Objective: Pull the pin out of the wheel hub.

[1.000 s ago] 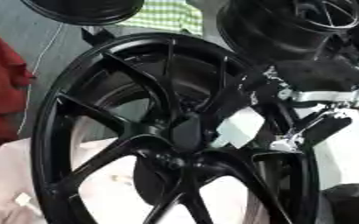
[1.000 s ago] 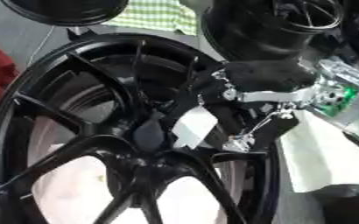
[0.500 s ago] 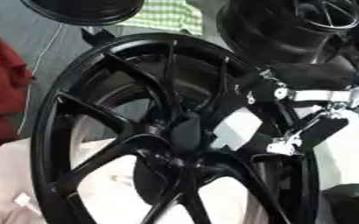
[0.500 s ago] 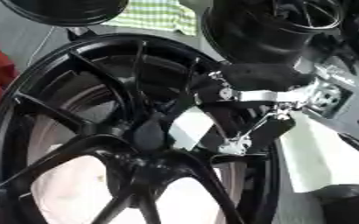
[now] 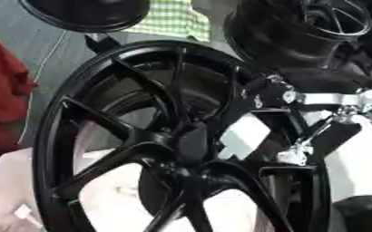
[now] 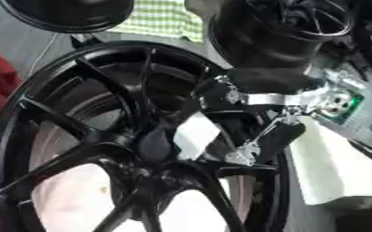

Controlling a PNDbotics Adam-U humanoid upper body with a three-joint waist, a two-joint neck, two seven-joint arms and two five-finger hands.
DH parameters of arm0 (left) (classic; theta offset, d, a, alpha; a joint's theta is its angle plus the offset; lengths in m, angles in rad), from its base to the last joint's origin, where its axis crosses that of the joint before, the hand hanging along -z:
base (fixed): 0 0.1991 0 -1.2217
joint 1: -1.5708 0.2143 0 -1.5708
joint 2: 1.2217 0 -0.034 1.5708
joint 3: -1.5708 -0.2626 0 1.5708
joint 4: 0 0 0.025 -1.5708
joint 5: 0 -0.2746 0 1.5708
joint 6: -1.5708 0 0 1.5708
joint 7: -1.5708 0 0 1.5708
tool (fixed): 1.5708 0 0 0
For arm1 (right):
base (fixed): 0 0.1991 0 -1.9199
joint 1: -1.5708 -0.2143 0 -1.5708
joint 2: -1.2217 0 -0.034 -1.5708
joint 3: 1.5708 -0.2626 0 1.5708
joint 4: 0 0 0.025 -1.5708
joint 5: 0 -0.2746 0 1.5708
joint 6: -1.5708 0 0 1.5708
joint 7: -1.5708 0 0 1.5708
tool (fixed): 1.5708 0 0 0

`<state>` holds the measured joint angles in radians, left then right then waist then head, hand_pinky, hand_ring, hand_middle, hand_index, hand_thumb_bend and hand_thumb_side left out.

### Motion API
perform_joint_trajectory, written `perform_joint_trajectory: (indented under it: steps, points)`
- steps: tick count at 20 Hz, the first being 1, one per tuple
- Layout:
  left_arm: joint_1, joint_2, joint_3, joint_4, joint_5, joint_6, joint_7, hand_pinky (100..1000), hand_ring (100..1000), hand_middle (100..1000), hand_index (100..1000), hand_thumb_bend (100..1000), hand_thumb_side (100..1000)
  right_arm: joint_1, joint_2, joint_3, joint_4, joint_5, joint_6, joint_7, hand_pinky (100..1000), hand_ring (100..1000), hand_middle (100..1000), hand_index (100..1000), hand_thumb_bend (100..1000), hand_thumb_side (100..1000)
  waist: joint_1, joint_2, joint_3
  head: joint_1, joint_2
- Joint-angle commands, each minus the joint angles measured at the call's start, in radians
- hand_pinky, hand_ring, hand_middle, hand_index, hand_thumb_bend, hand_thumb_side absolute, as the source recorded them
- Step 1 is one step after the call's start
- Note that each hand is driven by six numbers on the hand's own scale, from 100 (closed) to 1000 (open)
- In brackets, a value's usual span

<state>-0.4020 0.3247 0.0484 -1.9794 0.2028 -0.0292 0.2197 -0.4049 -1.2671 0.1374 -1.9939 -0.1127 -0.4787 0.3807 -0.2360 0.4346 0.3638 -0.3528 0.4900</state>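
Since the earlier frames, the right hand [image 6: 256, 136] has been carried slightly further down and along the inner face of the wheel [image 5: 181, 136], with its silver wrist joint seen a little higher against the rim; the wheel itself has stayed where it was. A large black multi-spoke wheel is seen tilted across most of both views, its spokes meeting at the hub [image 5: 191, 142] near the middle. The right hand is reached in from the right side through the gap between two spokes, and its black fingers [image 6: 281, 136] are seen inside the rim, pointing down and towards the hub; whether they are curled on anything cannot be told, since black lies against black there. A pale, light-coloured patch [image 6: 195, 133] is seen just to the right of the hub, between the hub and the hand, but whether it is the pin or only the surface behind the spokes cannot be told. No pin can be made out with certainty at the hub. A second black wheel [image 6: 288, 31] is seen behind, at the upper right, and a dark round object [image 5: 82, 13] at the upper left. A green checked cloth [image 5: 173, 20] lies between them at the top edge, and a red cloth [image 5: 2, 99] is seen at the left edge. A pale surface shows through the lower spokes.
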Motion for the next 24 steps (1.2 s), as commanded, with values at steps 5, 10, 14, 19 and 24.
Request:
perform_joint_trajectory:
  steps: [5,10,14,19,24]
  points:
    - [0.000,0.004,0.010,-0.021,0.006,0.000,0.004,716,732,628,821,147,812,-0.015,-0.053,-0.053,-0.006,-0.080,-0.015,-0.017,808,618,150,381,100,142,0.010,-0.034,0.000,-0.009,-0.014]
    - [0.002,0.005,0.010,-0.021,0.006,0.000,0.004,716,732,628,821,148,813,-0.022,-0.064,-0.093,-0.006,-0.143,-0.024,-0.044,806,615,147,382,100,134,0.010,-0.033,-0.004,-0.008,-0.017]
    - [0.004,0.005,0.012,-0.021,0.005,0.000,0.005,716,731,626,821,148,813,-0.032,-0.080,-0.152,-0.006,-0.223,-0.028,-0.082,806,614,148,384,100,117,0.010,-0.034,-0.007,-0.005,-0.015]
    - [0.009,0.011,0.018,-0.021,0.001,-0.001,0.010,716,730,625,821,147,810,-0.011,-0.104,-0.243,-0.006,-0.303,-0.009,-0.141,805,613,152,386,100,100,0.010,-0.038,-0.021,0.009,-0.006]
    - [0.013,0.018,0.024,-0.021,-0.006,-0.003,0.016,717,730,625,821,146,807,0.053,-0.116,-0.335,-0.006,-0.332,0.030,-0.238,801,612,155,384,100,100,0.010,-0.043,-0.042,0.031,0.007]
